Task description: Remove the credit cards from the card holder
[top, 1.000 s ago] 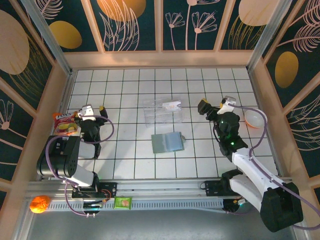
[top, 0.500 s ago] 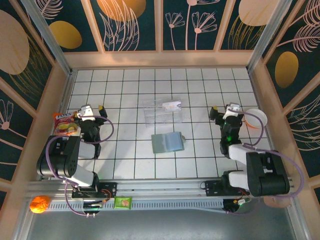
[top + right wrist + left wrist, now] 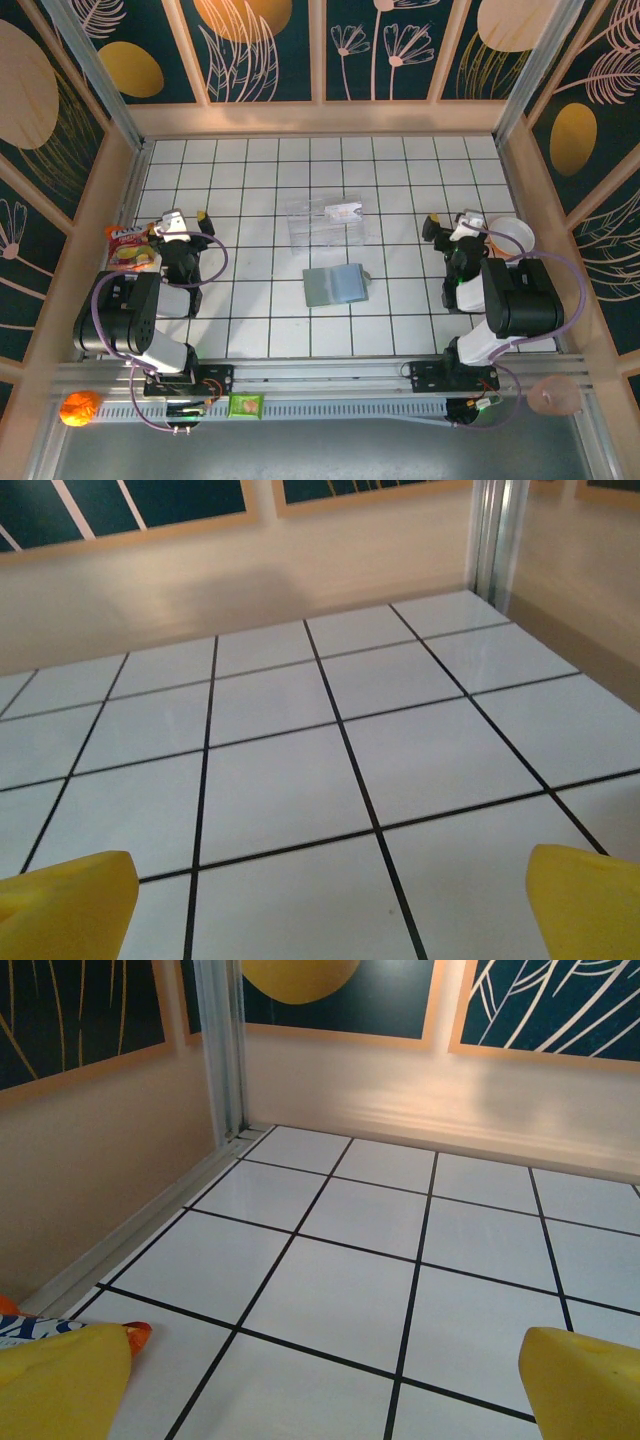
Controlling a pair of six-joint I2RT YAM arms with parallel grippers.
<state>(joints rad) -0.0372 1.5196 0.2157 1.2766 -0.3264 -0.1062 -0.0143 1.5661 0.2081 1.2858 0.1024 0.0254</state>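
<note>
The card holder lies flat and grey-green near the middle of the tiled floor. Just behind it lies a clear plastic box with a white label. My left gripper rests folded at the left, far from both; in the left wrist view it is open, with bare tile between its yellow fingertips. My right gripper sits folded at the right, well apart from the box. In the right wrist view it is open over bare tile, yellow fingertips wide apart.
An orange snack bag lies beside the left arm, its corner by the left finger. A white bowl stands right of the right gripper. A small grey bit touches the holder's right edge. Walls close in the floor.
The right arm has come down lower at the right side. The left arm, box and holder have not moved.
</note>
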